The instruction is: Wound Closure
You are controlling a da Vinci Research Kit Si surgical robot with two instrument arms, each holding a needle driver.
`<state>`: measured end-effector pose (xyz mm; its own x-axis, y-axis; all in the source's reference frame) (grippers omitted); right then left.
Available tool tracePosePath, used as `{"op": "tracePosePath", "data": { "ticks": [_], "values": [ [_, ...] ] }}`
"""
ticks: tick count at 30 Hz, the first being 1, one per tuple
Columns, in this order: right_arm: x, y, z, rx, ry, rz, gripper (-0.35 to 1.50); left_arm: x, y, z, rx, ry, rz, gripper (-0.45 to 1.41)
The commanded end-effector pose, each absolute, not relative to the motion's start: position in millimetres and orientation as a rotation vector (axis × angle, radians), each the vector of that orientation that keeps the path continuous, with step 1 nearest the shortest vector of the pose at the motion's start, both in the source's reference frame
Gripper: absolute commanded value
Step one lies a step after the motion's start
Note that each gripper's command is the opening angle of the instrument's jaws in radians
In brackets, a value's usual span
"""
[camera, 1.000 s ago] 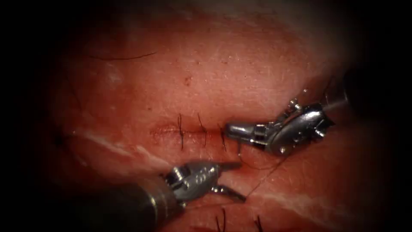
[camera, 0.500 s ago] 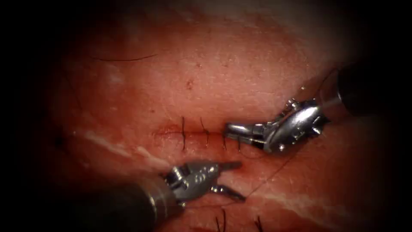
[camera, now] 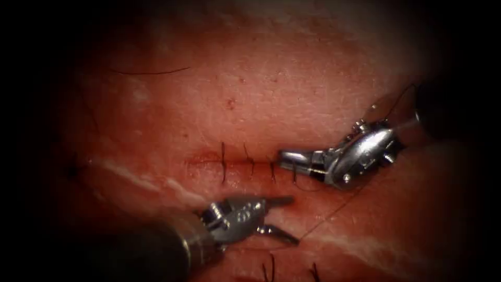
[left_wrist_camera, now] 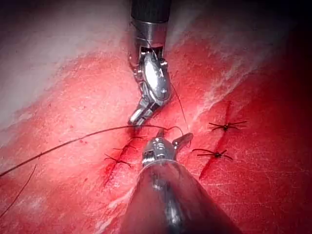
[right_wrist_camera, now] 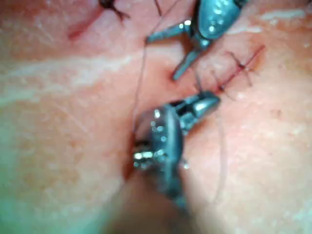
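While left claw point(camera: 284, 219) gapes empty, right claw point(camera: 286, 157) seems closed on thread point(camera: 334, 211).

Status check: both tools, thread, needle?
Left tool jaws open, empty. Right tool at the cut's right end, beside the last stitch. Thread runs below it. Needle unseen.

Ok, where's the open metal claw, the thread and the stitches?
left tool point(camera: 284, 215): endoscope view, between its open fingers.
thread point(camera: 329, 215): endoscope view, middle of the dark strand.
stitches point(camera: 223, 162): endoscope view, leftmost stitch across the cut.
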<state>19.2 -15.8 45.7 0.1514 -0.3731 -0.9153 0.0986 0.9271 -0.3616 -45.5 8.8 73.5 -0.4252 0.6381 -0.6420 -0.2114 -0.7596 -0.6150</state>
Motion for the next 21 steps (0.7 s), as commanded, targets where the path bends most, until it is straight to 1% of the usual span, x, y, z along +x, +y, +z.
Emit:
{"op": "tracePosePath", "data": {
  "ticks": [1,14,21],
  "values": [
    [19.4,-17.3,47.2,-0.217,1.378,-0.332,-0.35,-46.2,8.2,74.2,-1.268,-0.622,2.199,0.37],
    [19.3,-16.4,46.1,-0.173,1.386,-0.284,-0.35,-46.3,8.2,74.2,-1.269,-0.624,2.2,0.37],
    [19.3,-17.0,47.7,-0.045,1.364,-0.206,-0.35,-46.3,8.2,74.2,-1.27,-0.625,2.2,0.37]
  ]
}}
